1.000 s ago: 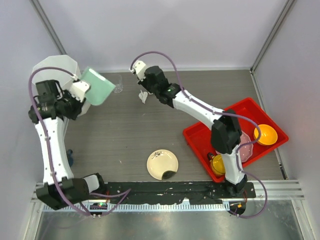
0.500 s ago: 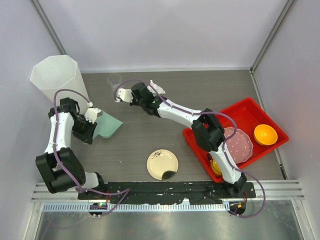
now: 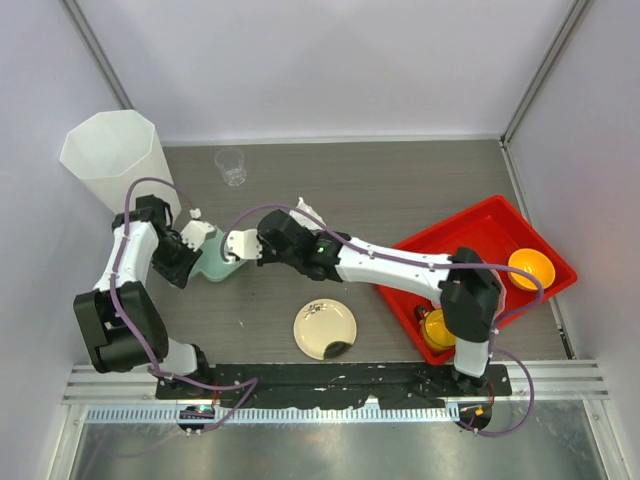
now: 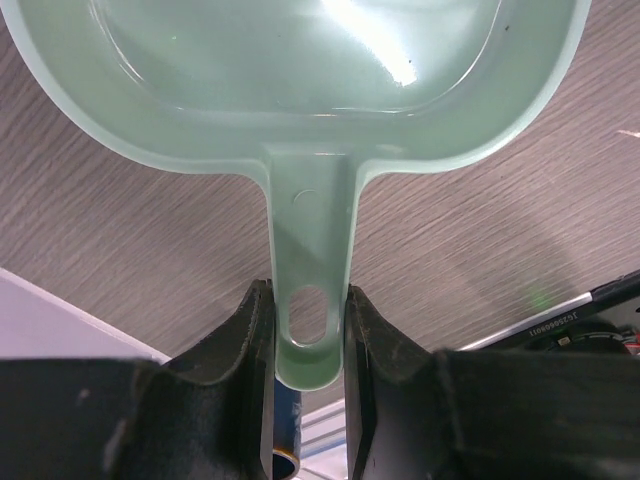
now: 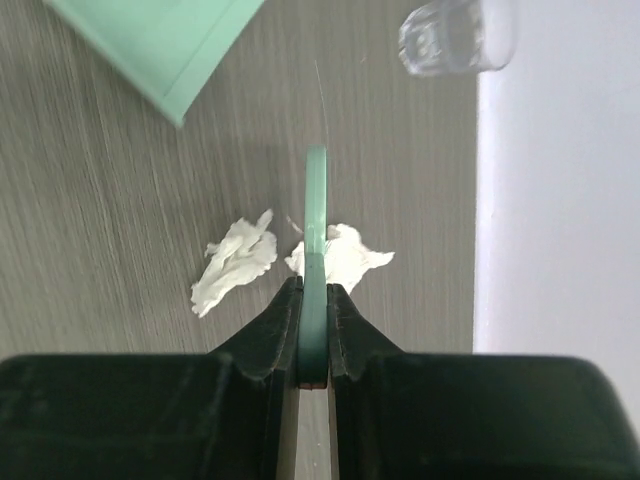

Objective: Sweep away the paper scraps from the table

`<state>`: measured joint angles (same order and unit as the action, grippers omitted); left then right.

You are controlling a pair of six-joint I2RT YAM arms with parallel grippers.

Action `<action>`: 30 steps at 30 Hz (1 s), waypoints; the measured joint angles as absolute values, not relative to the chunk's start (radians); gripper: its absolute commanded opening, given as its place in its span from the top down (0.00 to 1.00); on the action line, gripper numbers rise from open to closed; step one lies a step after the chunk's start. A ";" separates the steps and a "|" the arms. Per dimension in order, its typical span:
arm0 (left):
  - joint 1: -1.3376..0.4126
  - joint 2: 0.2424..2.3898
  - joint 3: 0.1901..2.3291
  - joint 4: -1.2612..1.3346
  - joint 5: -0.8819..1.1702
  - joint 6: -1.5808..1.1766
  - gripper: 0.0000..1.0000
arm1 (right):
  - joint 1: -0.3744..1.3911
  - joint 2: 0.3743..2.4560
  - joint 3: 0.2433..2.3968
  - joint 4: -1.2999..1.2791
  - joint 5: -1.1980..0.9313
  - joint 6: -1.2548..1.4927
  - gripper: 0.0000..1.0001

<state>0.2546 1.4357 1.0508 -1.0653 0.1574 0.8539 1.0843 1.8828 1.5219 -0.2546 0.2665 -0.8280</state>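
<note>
Two white paper scraps (image 5: 235, 262) (image 5: 350, 255) lie on the table (image 3: 380, 190) just beyond my right gripper (image 5: 314, 290). It is shut on a thin green sweeping tool (image 5: 316, 200), seen edge-on and standing between the scraps. In the top view my right gripper (image 3: 238, 247) sits beside the pale green dustpan (image 3: 218, 268), and the arm partly hides the scraps. My left gripper (image 4: 308, 300) is shut on the dustpan's handle (image 4: 308, 250). The pan (image 4: 300, 80) rests low over the table, and its corner (image 5: 160, 40) shows in the right wrist view.
A tall white bin (image 3: 112, 150) stands at the far left. A clear plastic cup (image 3: 231, 166) is near the back wall. A cream plate (image 3: 325, 329) lies near the front. A red tray (image 3: 500, 225) with bowls is on the right.
My left arm brought the dustpan down from the white bin onto the table. My right arm swung from the back of the table forward and left, ending beside the dustpan.
</note>
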 measured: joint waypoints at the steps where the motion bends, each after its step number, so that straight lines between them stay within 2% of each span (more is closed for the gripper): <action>1: 0.246 1.437 1.048 -1.065 0.157 0.862 1.00 | 1.095 1.858 1.522 -0.258 0.268 -0.810 0.99; 9: 0.199 1.433 1.042 -1.112 0.176 0.970 1.00 | 1.075 1.786 1.644 -0.336 0.418 -0.609 0.99; 14: 0.105 1.412 1.021 -1.132 0.174 1.008 1.00 | 1.052 1.778 1.662 -0.454 0.493 -0.422 0.99; 22: 0.017 1.540 1.075 -1.132 0.144 1.001 1.00 | 0.950 1.807 1.703 -0.684 0.455 -0.011 0.99; 26: -0.018 1.591 1.106 -1.131 0.122 0.999 1.00 | 0.891 1.850 1.715 -0.723 0.427 0.084 0.99; 30: -0.046 1.646 1.150 -1.135 0.121 0.989 1.00 | 0.880 1.978 1.813 -0.753 0.380 0.121 0.99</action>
